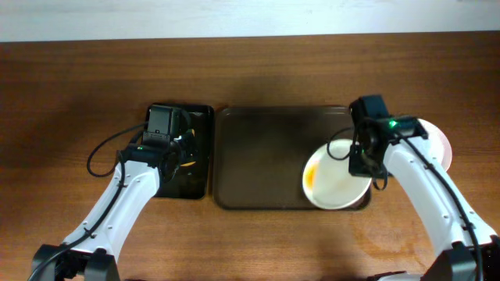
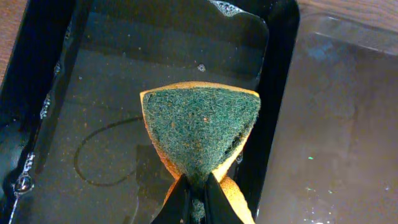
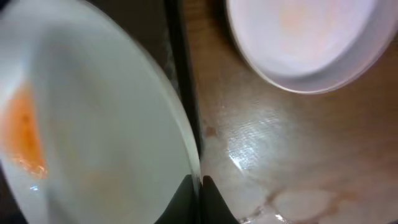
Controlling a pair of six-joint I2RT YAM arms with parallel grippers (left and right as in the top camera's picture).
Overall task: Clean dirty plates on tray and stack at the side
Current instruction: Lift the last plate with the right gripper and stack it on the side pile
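A white plate [image 1: 336, 183] with an orange sauce streak is tilted over the right end of the dark-brown tray [image 1: 266, 156]. My right gripper [image 1: 364, 160] is shut on its rim; the right wrist view shows the plate [image 3: 93, 124] pinched between the fingers [image 3: 199, 186]. Another white plate [image 1: 439, 140] lies on the bare wood right of the tray, partly under my right arm; it also shows in the right wrist view [image 3: 311, 37]. My left gripper [image 1: 170, 152] is shut on a green-and-orange sponge [image 2: 199, 127] over the black tray.
A narrow black tray [image 1: 187, 176] holding water [image 2: 124, 93] sits just left of the brown tray. Wet patches shine on the wood [image 3: 261, 155] beside the tray's right edge. Brown wood tabletop [image 1: 70, 94] surrounds both trays.
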